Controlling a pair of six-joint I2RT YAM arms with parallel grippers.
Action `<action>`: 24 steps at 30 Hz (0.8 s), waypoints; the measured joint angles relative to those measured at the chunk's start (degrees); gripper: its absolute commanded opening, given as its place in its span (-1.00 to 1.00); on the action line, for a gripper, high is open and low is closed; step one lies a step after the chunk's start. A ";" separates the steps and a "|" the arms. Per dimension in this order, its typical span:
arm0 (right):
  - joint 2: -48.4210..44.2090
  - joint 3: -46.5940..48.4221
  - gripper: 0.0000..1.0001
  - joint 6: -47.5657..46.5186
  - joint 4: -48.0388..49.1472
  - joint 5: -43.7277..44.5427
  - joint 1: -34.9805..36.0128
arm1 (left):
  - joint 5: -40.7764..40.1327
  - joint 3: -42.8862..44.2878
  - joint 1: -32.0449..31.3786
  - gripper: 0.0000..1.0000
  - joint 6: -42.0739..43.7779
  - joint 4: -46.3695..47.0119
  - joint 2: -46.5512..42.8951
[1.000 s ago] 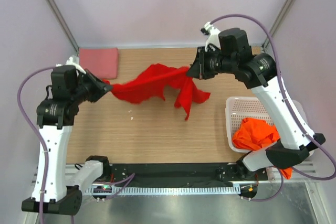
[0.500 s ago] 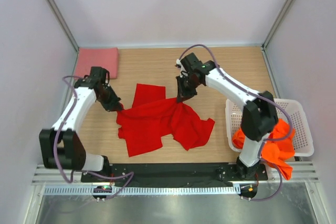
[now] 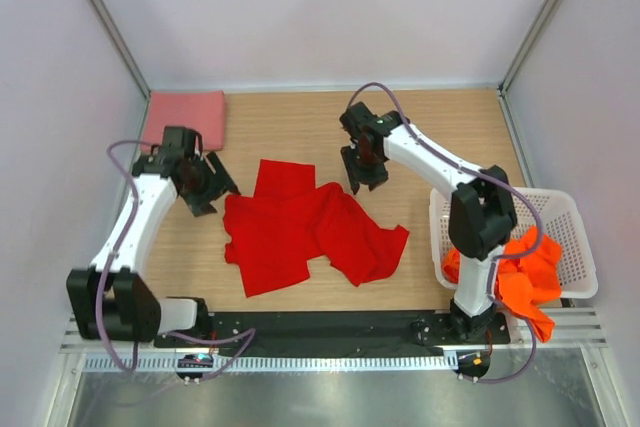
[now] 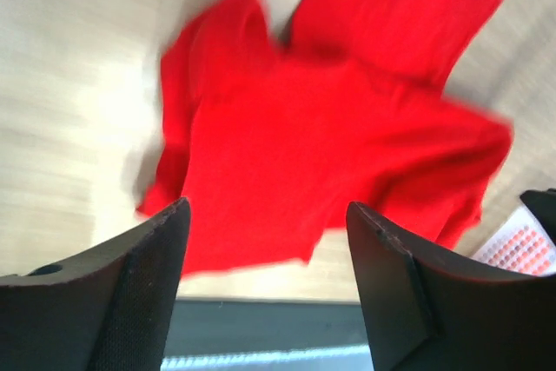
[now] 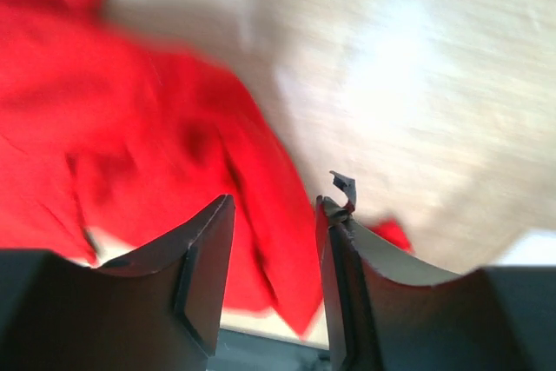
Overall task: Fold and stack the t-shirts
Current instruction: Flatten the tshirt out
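Note:
The bright red t-shirt [image 3: 300,232] lies rumpled and spread on the wooden table, held by neither gripper. My left gripper [image 3: 212,190] hovers just off its left edge with the jaws open and empty. In the left wrist view the red t-shirt [image 4: 330,128] fills the space beyond the left gripper [image 4: 268,210]. My right gripper [image 3: 362,175] stands open above the shirt's upper right part. The right wrist view shows the red cloth [image 5: 104,128] below the right gripper [image 5: 274,206], not pinched. A salmon pink t-shirt [image 3: 186,118] lies folded at the back left. Orange t-shirts [image 3: 505,265] are bunched in the basket.
The white lattice basket [image 3: 560,199] stands at the right edge, with orange cloth spilling over its near rim. A corner of the basket [image 4: 519,250] shows in the left wrist view. Grey walls and metal posts enclose the table on three sides.
Both grippers brought the stretched red t-shirt down onto the table, then opened and let go. The shirt now lies spread out and the grippers have drawn slightly back.

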 measured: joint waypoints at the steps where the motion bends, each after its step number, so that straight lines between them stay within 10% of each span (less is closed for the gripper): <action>1: -2.29 -2.27 0.00 -0.02 -0.37 0.39 0.00 | 0.55 -3.43 0.02 0.35 -0.26 -0.13 -3.48; 11: -30.29 -34.10 -0.12 7.65 5.86 -8.00 7.43 | 4.46 -27.17 -5.60 0.15 -7.85 -5.18 -24.37; 24: -32.09 -50.01 -0.23 20.31 17.94 -8.31 8.22 | 0.70 -31.36 -15.96 0.13 -16.48 -5.70 -23.52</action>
